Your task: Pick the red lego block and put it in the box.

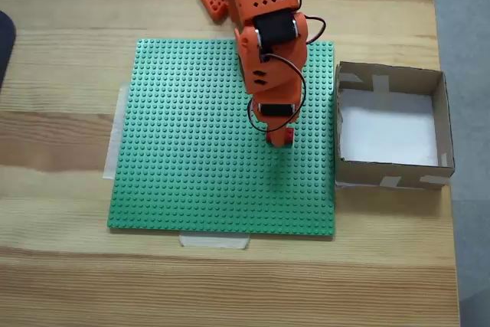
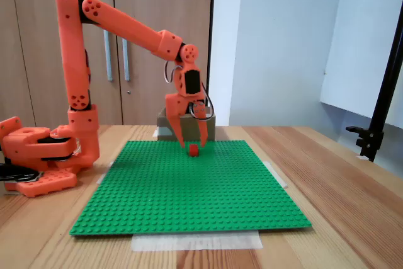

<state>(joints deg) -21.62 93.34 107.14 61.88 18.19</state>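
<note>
Your green baseplate (image 2: pixel 189 187) lies nearest in a fixed view, the red lego block (image 2: pixel 193 150) resting on it between the spread, unclenched jaws of your gripper (image 2: pixel 192 145), with the box (image 1: pixel 390 129) beyond.

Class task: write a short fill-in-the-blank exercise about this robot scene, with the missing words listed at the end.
1. The red lego block rests on the ____ baseplate.
2. The gripper has its jaws ____ around the block.
3. The floor of the box is ____.
4. The arm is coloured ____.

Missing words: green; open; white; orange
</note>
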